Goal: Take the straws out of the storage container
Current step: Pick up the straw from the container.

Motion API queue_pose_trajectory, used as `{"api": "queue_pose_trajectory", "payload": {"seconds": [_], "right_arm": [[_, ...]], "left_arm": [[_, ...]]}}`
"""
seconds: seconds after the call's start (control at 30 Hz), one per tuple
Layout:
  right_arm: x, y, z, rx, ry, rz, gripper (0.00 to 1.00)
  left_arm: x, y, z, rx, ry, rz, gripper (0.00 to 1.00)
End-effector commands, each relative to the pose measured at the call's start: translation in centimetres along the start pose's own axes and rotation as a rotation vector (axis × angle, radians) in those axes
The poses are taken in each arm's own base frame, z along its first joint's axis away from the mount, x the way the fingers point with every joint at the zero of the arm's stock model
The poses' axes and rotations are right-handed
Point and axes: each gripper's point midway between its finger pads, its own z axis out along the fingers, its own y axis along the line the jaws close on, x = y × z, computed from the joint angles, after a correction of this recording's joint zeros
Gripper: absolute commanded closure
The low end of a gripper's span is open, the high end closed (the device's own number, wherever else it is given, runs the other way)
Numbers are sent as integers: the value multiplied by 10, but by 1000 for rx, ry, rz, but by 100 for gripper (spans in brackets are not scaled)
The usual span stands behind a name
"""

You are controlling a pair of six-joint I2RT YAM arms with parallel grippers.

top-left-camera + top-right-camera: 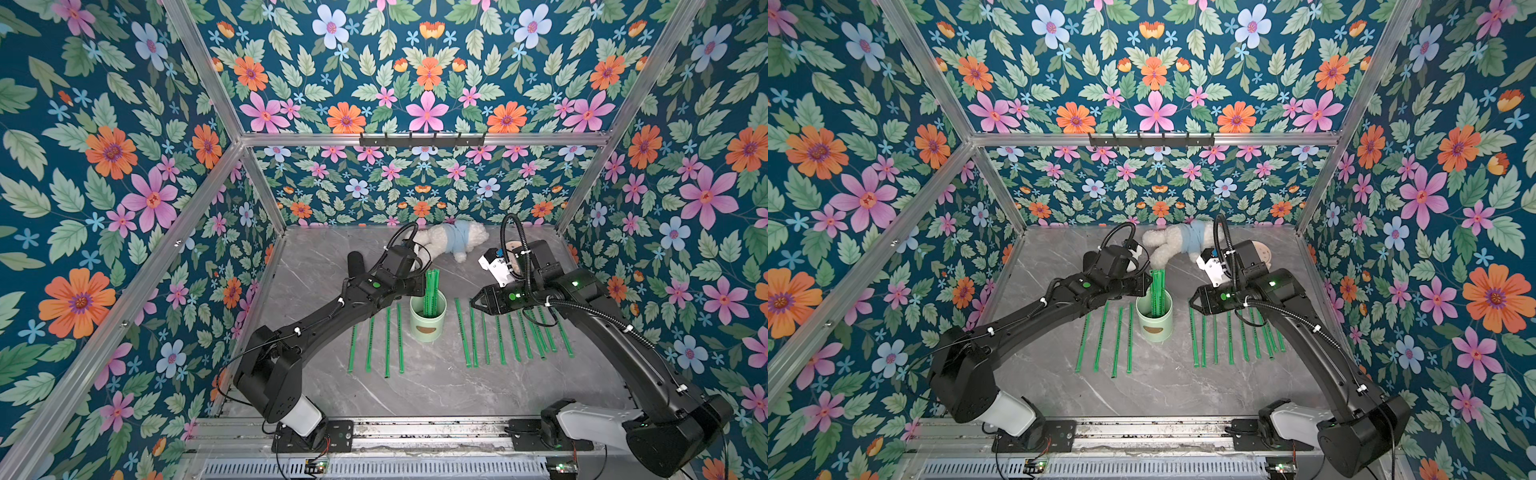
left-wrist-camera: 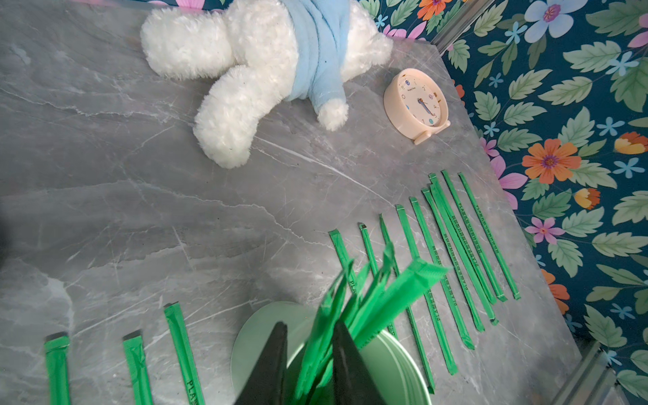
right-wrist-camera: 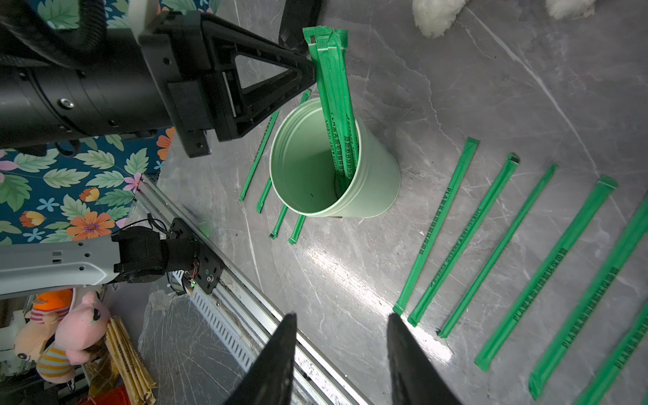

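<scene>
left gripper (image 2: pixel 309 326) straddles the straws (image 3: pixel 333 87); whether it pinches is unclear. right gripper (image 3: pixel 342 317) gapes empty. several could lift together, tipping the storage container (image 3: pixel 378 182).

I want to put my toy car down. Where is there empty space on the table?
The table is bare between the laid-out straws and the front rail, and left of the plush toy. Crowded: both sides of the storage container, where rows of straws lie.
</scene>
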Motion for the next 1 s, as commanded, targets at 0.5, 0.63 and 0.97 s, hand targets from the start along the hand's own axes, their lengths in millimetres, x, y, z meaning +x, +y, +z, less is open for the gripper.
{"api": "queue_pose_trajectory", "payload": {"seconds": [0.5, 0.63, 0.97], "right_arm": [[-2, -1, 2, -2, -4, -3, 55], [-2, 0, 3, -5, -2, -3, 55], [-3, 2, 1, -13, -9, -4, 55]], "left_arm": [[-4, -2, 5, -8, -4, 15, 88], [-4, -1, -1, -20, -5, 17, 89], [-10, 1, -27, -59, -27, 27, 90]]}}
